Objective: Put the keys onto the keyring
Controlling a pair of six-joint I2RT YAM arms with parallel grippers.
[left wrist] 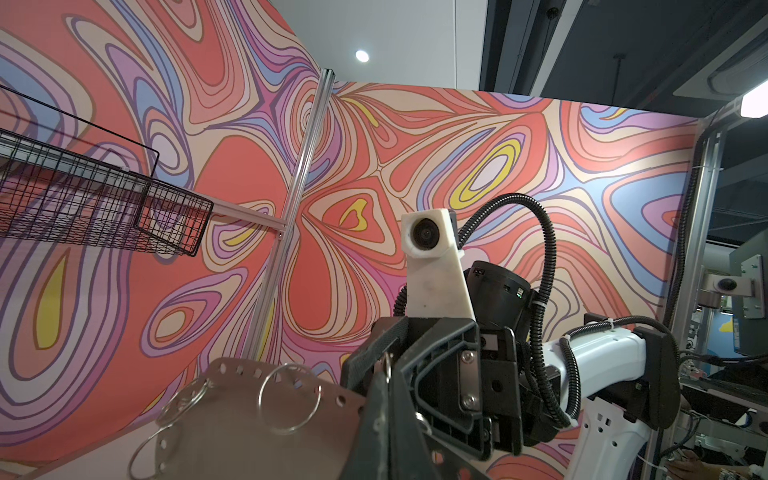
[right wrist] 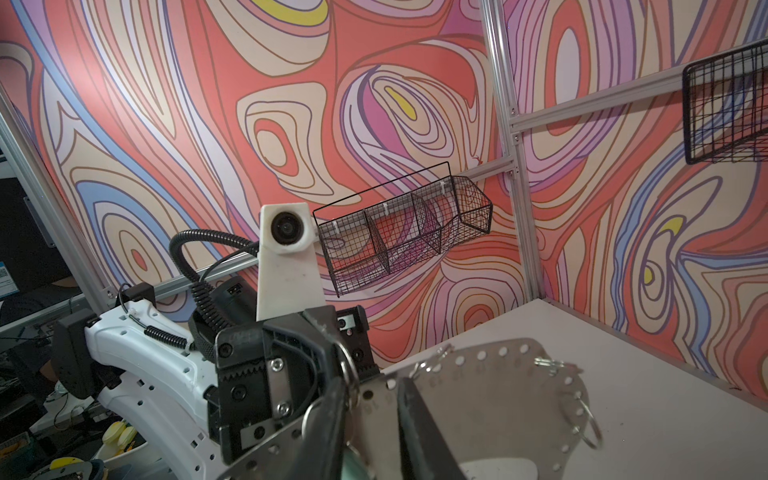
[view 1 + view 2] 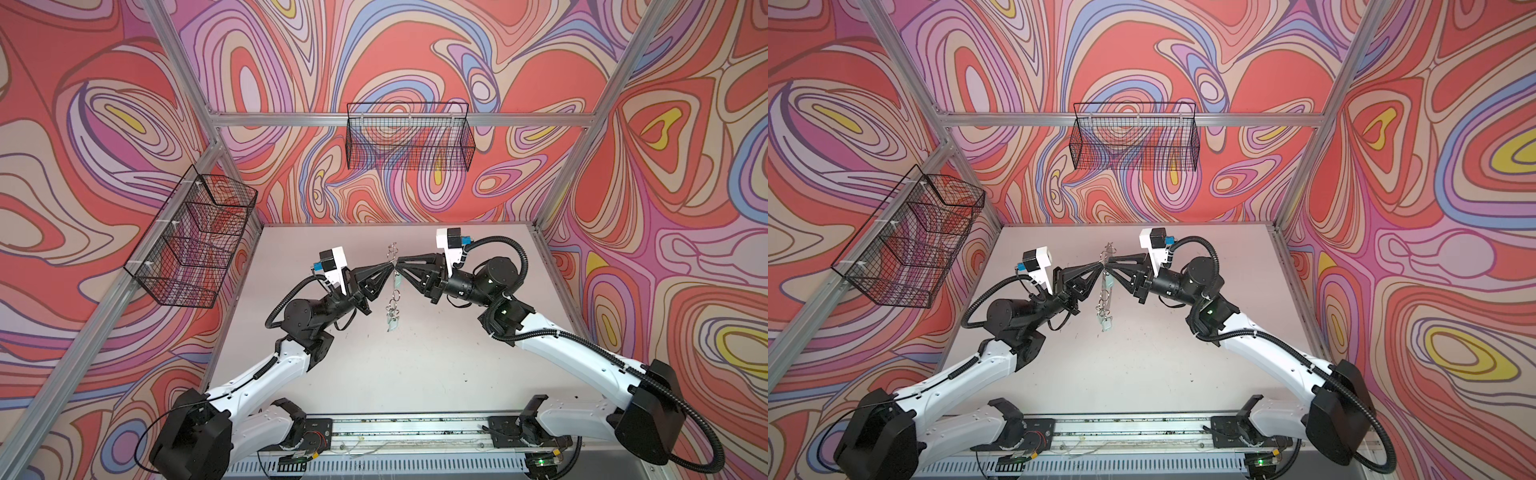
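Above the middle of the table [image 3: 415, 374], my two pincers meet at the keyring [image 1: 232, 419], a thin, flat, brownish-grey metal plate with a punched rim and fine wire loops, held on edge. The left pincer [image 3: 390, 269] is clamped on it. The right pincer [image 3: 400, 266] only flanks it, not yet gripping. Keys [image 3: 392, 322] with pale mint tags dangle from the loops. Black wire-mesh baskets [image 3: 409, 137] hang on the walls above the table.
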